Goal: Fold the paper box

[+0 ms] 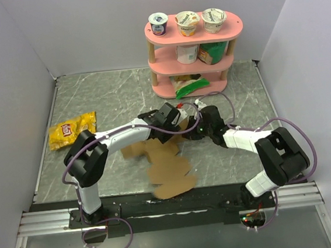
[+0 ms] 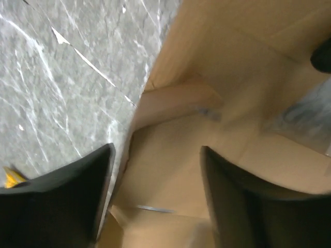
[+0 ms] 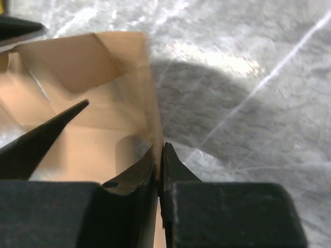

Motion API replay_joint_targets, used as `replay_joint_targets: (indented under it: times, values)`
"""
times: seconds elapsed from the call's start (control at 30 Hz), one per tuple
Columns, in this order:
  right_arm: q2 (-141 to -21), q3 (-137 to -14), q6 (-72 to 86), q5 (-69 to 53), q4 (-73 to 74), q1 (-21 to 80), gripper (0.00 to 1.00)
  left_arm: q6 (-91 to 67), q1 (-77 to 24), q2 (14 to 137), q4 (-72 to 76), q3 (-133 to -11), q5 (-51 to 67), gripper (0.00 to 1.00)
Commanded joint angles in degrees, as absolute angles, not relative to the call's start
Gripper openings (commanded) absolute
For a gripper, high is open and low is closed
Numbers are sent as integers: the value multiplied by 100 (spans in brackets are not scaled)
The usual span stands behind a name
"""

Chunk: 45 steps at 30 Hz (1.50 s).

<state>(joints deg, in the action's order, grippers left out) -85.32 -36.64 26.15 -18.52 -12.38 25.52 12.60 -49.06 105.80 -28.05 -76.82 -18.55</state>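
The paper box (image 1: 170, 170) is a brown cardboard sheet, partly folded, lying mid-table with its flat flaps toward the near edge. My left gripper (image 1: 174, 122) is open over its far end. In the left wrist view its fingers (image 2: 77, 191) straddle raised cardboard panels (image 2: 222, 77) without clamping them. My right gripper (image 1: 196, 128) meets the box from the right. In the right wrist view it is shut (image 3: 159, 155) on the upright edge of a cardboard flap (image 3: 77, 67). A dark wedge (image 3: 46, 137) reaches into the box's inside there.
A yellow snack bag (image 1: 72, 131) lies at the left of the marble table (image 1: 104, 95). A pink three-tier shelf (image 1: 193, 51) with yogurt cups and a green packet stands at the back right. Grey walls close in on both sides.
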Motion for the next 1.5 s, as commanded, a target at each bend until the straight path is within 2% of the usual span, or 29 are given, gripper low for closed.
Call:
replay_joint_targets:
  times: [0.0, 0.07, 0.27, 0.47, 0.6, 0.73, 0.93, 1.07, 1.4, 1.47]
  values:
    - [-8227, -3692, 2690, -1284, -923, 2610, 11, 581, -4694, 10206, -2918, -7971, -1486, 99]
    - [-8130, -3639, 2584, -1091, -774, 2619, 11, 414, -4580, 10012, -2909, -7998, -1320, 96]
    - [-7972, -3481, 2584, -923, -659, 2601, 11, -498, -4035, 8896, -2497, -7612, -1020, 96]
    - [-7892, -3217, 2672, -905, -1028, 2584, 11, -2071, -2717, 7692, -2207, -6190, -467, 96]
    - [-7936, -3138, 2646, -1089, -1283, 2593, 11, -2548, -1901, 6954, -2057, -5022, 130, 96]
    - [-7954, -3103, 2628, -1239, -1546, 2584, 11, -2909, -1407, 6706, -1732, -4378, 904, 96]
    - [-7998, -3103, 2584, -1362, -1617, 2593, 11, -3418, -660, 7031, -812, -3631, 2142, 96]
    - [-8042, -3059, 2619, -1415, -1722, 2584, 11, -3779, -501, 7119, -222, -3244, 2294, 99]
    - [-8253, -3102, 2646, -1608, -1907, 2584, 12, -3911, -615, 8129, 913, -3199, 2769, 66]
    - [-8297, -3111, 2637, -1617, -1916, 2584, 12, -3798, -825, 8182, 836, -3356, 2533, 52]
